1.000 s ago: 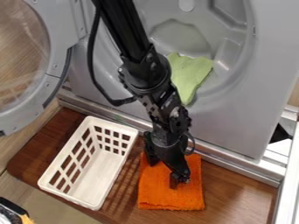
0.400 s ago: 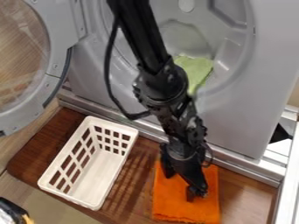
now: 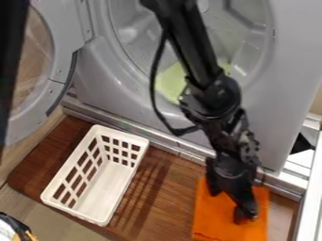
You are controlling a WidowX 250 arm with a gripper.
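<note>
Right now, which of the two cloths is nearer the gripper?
The orange cloth, on the wooden surface below the gripper. The green cloth is up at the machine's round opening, partly behind the arm.

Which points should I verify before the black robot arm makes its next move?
1. Black two-finger gripper at the flat orange cloth: ok, it is over the cloth.
2. Firm hold on that cloth: cannot tell.
3. Whole orange cloth in view: not ok, it runs to the bottom edge and the gripper hides part.
4. White plastic lattice basket upright and apart from the orange cloth: ok, brown wooden surface shows between them.
5. Round door of the grey machine open: ok.
6. Light green cloth unobstructed: not ok, the arm covers part.
</note>
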